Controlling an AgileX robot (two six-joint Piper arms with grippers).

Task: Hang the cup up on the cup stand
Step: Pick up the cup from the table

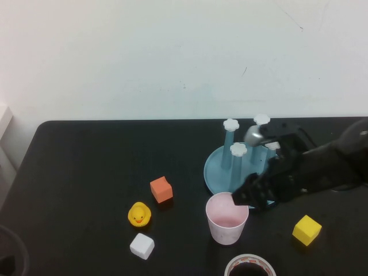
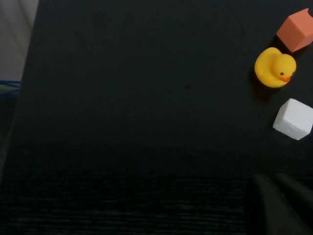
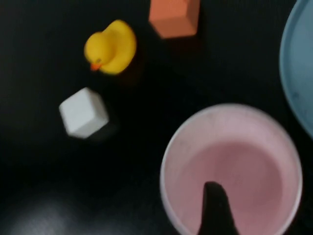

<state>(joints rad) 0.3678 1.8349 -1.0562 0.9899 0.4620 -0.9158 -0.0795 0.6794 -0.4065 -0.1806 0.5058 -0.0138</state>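
The pale pink cup [image 1: 227, 221] stands upright on the black table, just in front of the cup stand [image 1: 221, 169], a light blue dish with blue pegs topped by white flower caps. My right gripper [image 1: 244, 198] is open at the cup's far right rim. In the right wrist view one dark fingertip [image 3: 214, 196] reaches inside the cup [image 3: 230, 166], and the other finger is out of view. The stand's rim [image 3: 298, 73] shows beside the cup. My left gripper [image 2: 271, 178] is shut and empty, held well above the table at the table's front left.
An orange cube [image 1: 161, 190], a yellow duck [image 1: 139, 214] and a white cube [image 1: 142, 245] lie left of the cup. A yellow cube [image 1: 306, 230] lies to its right. A tape roll [image 1: 250, 266] sits at the front edge.
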